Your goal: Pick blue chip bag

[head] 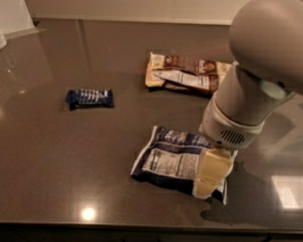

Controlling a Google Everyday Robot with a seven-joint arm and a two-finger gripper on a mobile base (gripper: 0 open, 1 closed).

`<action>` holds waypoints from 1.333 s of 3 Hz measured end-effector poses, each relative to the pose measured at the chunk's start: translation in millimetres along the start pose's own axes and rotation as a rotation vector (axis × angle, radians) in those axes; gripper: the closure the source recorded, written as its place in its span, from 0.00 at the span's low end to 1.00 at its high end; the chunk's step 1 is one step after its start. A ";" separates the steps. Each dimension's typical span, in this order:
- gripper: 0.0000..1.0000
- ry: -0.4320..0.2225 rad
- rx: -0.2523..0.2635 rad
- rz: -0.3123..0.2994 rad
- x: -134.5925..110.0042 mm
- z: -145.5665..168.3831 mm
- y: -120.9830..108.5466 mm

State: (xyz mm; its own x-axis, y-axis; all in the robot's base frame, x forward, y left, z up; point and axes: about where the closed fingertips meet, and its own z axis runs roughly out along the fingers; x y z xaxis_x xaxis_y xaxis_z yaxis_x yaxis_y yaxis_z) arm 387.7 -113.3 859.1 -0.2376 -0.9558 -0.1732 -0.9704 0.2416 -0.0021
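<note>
The blue chip bag (170, 161) lies flat on the dark countertop at centre right, navy with a white nutrition label facing up. My gripper (212, 175) hangs from the big white arm and is over the bag's right end, its cream-coloured finger covering that edge. Only one finger shows from this angle.
A tan and brown bag (185, 74) lies behind the chip bag, near the arm. A small dark-blue snack bar wrapper (90, 97) lies to the left. A white bottle (0, 36) stands at the far left edge. The counter's front edge (138, 227) runs just below the chip bag.
</note>
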 end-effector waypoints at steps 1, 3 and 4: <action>0.42 0.004 0.000 0.021 0.3 5.0 -1.4; 0.88 -0.031 0.029 0.036 -7.1 -20.8 -18.3; 1.00 -0.074 0.064 0.029 -13.0 -49.2 -30.4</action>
State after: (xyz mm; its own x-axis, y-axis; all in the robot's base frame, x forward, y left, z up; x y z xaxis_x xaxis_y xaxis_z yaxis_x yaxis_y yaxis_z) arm 418.1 -116.4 909.8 -0.2598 -0.9337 -0.2463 -0.9577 0.2818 -0.0581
